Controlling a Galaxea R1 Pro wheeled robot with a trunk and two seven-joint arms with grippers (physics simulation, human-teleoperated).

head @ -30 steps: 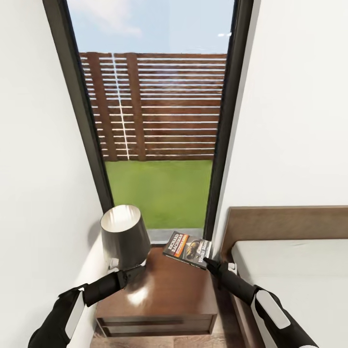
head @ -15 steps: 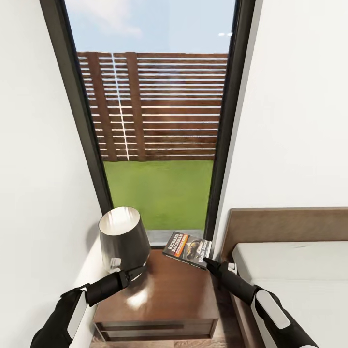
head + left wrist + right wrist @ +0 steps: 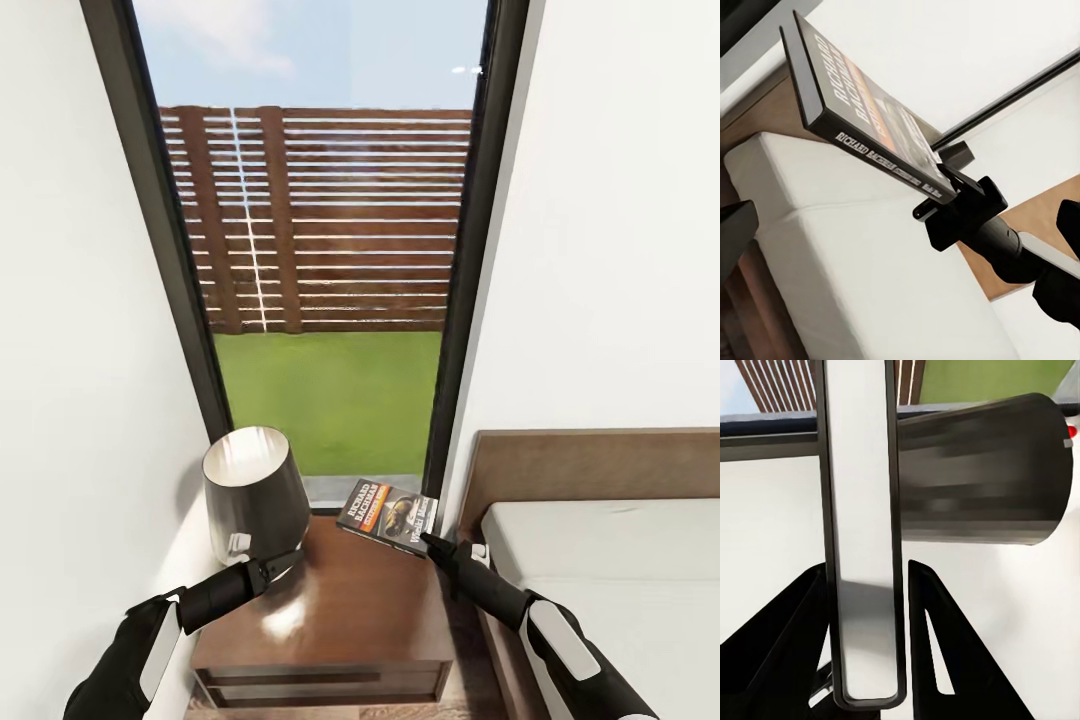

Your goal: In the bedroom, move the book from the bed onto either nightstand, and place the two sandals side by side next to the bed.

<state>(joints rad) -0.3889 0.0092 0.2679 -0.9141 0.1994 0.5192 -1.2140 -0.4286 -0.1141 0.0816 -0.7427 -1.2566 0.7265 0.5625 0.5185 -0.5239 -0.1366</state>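
A narrow corner of the bedroom, seen from the robot's head. A tall dark-framed window [image 3: 300, 250] fills the middle, showing a slatted brown fence [image 3: 330, 220] above green grass [image 3: 330, 400]. White walls stand on both sides.

Below the window sits a dark brown nightstand [image 3: 340, 610] with a glossy top and drawers. A lamp with a dark conical shade [image 3: 255, 492] stands on the left part of its surface.

To the right is the bed [image 3: 610, 560], with a pale grey mattress and a flat brown headboard.

The right gripper [image 3: 432, 545] reaches in from the lower right and is closed on the book [image 3: 388, 514], pinching its near right corner. The book is held in the air above the back right part of the nightstand, close to the window sill. Its cover faces up and towards the camera, tilted, with white title lettering, an orange band and a picture. Its long axis runs from upper left to lower right, from the window towards the bed.

In the left wrist view the book [image 3: 862, 120] shows spine-on, clamped at one corner by the right gripper [image 3: 945, 187]. In the right wrist view the book's [image 3: 862, 547] pale page edge stands between the two dark fingers [image 3: 945, 645].

The left gripper [image 3: 285, 562] hovers just in front of the lamp base; whether it is open or closed cannot be told.
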